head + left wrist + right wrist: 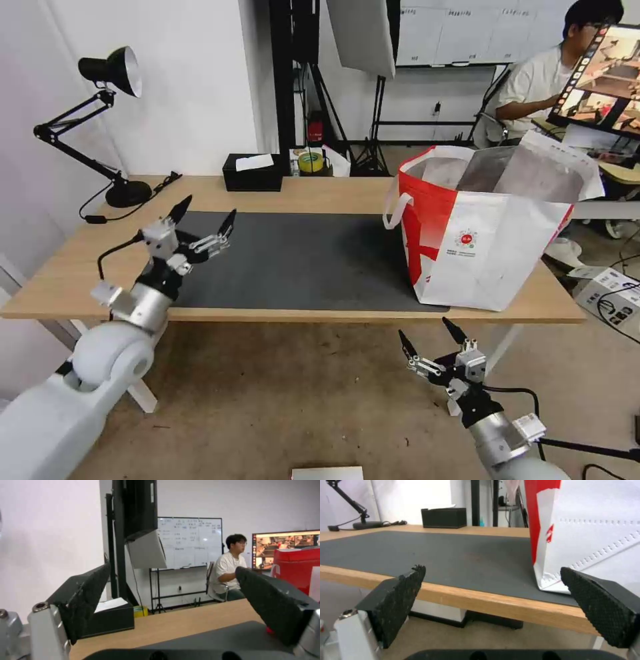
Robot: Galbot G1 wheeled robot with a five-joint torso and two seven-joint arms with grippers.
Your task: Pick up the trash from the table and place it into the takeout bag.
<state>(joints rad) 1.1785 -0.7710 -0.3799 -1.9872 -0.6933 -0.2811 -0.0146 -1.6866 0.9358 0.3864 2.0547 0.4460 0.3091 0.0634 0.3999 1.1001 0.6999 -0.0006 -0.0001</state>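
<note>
The takeout bag (pixel 490 233) stands upright at the right end of the table (pixel 320 193), with its near corner on the dark grey mat (pixel 300 257) and its mouth open so that the silver lining is visible. One white strap handle (pixel 395 210) hangs down on the side that faces the middle of the table. In the right wrist view the bag's white and red wall (pixel 586 530) rises just behind the table edge.

On the mat and on the bare wood I see no bowl, no plastic tray, no tissue ball and no other loose piece of trash. What stands on the table besides the bag is a black tissue box (pixel 252 172) at the far edge and a black desk lamp (pixel 100 127) at the far left corner; neither is trash. What lies inside the bag I cannot tell, because its inside is hidden from the head camera.

The left gripper (pixel 203 223) hovers above the left part of the mat, its fingers spread wide and holding nothing. The right gripper (pixel 432 340) hangs in front of the table edge, near the bag's lower corner, also with its fingers spread apart and empty.

My judgement is that the task is finished or very near to it: nothing seems left on the table to collect, and both arms are free
</note>
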